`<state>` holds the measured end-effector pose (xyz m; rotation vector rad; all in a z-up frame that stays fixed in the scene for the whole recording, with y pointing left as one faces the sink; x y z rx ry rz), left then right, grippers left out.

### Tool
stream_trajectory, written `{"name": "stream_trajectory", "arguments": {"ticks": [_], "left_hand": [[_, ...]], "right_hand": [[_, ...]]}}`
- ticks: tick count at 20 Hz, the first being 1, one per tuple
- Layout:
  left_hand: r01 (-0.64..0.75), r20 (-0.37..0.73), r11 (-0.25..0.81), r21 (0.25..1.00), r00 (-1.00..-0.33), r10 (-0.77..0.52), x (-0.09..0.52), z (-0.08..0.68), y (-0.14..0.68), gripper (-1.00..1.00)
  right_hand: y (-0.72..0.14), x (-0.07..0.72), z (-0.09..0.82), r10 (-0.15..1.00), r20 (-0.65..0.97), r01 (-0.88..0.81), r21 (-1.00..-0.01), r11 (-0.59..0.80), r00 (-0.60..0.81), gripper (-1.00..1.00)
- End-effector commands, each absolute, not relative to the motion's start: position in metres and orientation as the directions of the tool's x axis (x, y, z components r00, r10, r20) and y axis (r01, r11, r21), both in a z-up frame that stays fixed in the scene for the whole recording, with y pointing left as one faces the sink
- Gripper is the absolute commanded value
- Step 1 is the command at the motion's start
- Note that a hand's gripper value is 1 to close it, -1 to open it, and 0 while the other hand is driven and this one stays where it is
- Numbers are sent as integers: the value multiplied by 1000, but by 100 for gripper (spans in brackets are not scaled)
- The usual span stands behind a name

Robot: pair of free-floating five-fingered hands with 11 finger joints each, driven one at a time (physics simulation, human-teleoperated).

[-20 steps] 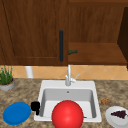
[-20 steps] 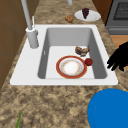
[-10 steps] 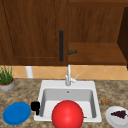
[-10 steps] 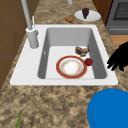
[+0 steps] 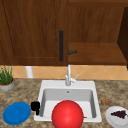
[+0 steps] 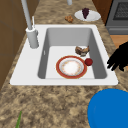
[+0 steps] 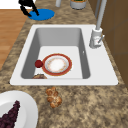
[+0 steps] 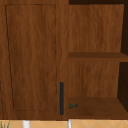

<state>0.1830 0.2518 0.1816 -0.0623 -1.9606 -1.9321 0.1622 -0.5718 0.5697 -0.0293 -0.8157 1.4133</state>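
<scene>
I ran it remote, front view, left to right. A plant pot [image 5: 6, 83] sat at the far left of the counter [image 5: 23, 91]. Next came the blue plate [image 5: 16, 113] on the counter near the front edge. My left hand [image 5: 35, 106] hung just right of that plate, over the sink's [image 5: 42, 86] left rim. In the left side view this hand [image 6: 119, 59] had its fingers spread and drooping, loosely open, with nothing in them. Whether it touched the rim I couldn't tell.

In the sink, the left side view showed a red-rimmed plate [image 6: 71, 67] flat on the bottom. A small red ball [image 6: 88, 61] touched its rim on the front side. A brown lump [image 6: 82, 50] lay just beyond it. The tap [image 5: 68, 76] stood at the back rim, middle. A big red ball shape [image 5: 67, 115] sat low in the front view, covering the sink's front part.

Right of the sink a pastry [image 7: 53, 97] lay on the counter. Further right was a white plate [image 5: 115, 117] with grapes [image 5: 119, 114] on it.

Up top, the cabinet door [image 8: 33, 57] on the left was shut, with a dark handle [image 8: 61, 98]. The right half was open shelf [image 8: 96, 107] with a small green thing [image 8: 73, 106] on it.
</scene>
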Motion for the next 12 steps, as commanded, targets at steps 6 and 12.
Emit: {"name": "stream_trajectory", "arguments": {"ticks": [6, 12], "left_hand": [[297, 300, 51, 954, -925, -235, 183, 182, 252, 0], [297, 300, 51, 954, -925, -235, 183, 182, 252, 0]], "right_hand": [[-532, 135, 602, 894, 448, -886, -419, 200, -10, -100], [-507, 106, 588, 917, 398, -831, -515, 211, -13, -100]]}}
